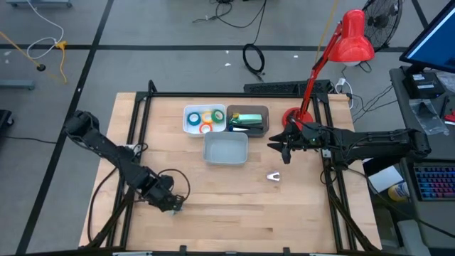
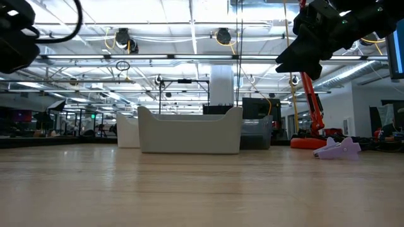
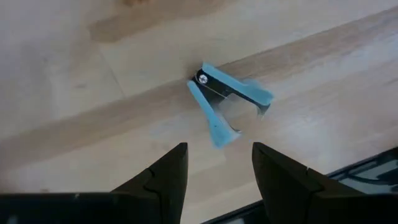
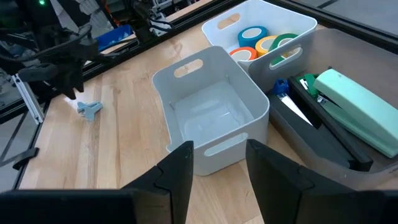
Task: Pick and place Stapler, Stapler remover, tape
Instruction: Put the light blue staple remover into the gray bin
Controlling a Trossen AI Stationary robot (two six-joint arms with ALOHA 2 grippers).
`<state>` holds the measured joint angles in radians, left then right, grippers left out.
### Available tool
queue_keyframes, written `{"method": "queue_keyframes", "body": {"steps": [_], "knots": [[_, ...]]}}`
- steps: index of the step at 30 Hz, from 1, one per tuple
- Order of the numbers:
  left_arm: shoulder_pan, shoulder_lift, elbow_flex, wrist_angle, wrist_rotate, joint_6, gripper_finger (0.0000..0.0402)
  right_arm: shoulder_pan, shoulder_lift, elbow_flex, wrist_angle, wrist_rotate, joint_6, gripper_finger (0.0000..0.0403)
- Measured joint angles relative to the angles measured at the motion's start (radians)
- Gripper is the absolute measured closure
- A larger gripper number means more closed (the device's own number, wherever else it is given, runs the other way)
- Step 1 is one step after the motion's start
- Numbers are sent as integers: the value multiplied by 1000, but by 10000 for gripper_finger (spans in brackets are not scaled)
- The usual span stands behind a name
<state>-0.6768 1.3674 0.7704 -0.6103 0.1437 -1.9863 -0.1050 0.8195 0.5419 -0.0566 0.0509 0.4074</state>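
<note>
Overhead arrangement: three bins stand grouped at the back-centre of the wooden surface (image 1: 213, 206). The white bin (image 1: 204, 119) contains four rolls of tape (image 1: 207, 119), one each yellow, blue, orange-red and green. Beside it, the grey bin (image 1: 248, 121) holds one mint-green stapler (image 4: 357, 106) along with a small blue item that cannot be identified. In front of both, one pale bin (image 1: 226, 149) sits empty.

Two staple removers lie on the bare surface. One blue staple remover (image 3: 227, 102) rests just ahead of the left claw (image 3: 217, 163), whose fingers stand apart and grip nothing; this claw hovers low over the front-left area (image 1: 173, 203). One pale lilac staple remover (image 1: 274, 176) lies to the right of the empty bin.

The right claw (image 1: 279, 148) hangs above the surface, right of the empty bin, fingers parted and empty. One red desk lamp (image 1: 334, 53) stands at the back-right corner.
</note>
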Motion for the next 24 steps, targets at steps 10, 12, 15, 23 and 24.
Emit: {"method": "queue_keyframes", "body": {"steps": [10,12,15,23,24], "knots": [[-44,11,-1,12,-68,-271,222,0,0,0,-1,0,-7,264],[-47,16,-1,13,-73,-313,222,0,0,0,0,0,-8,264],[-47,38,-1,27,-75,-354,222,0,0,0,-1,0,-18,264],[-47,101,-1,89,-84,-420,222,0,0,0,-1,0,-57,264],[-48,104,-1,94,-84,-427,222,0,0,0,-1,0,-57,264]]}}
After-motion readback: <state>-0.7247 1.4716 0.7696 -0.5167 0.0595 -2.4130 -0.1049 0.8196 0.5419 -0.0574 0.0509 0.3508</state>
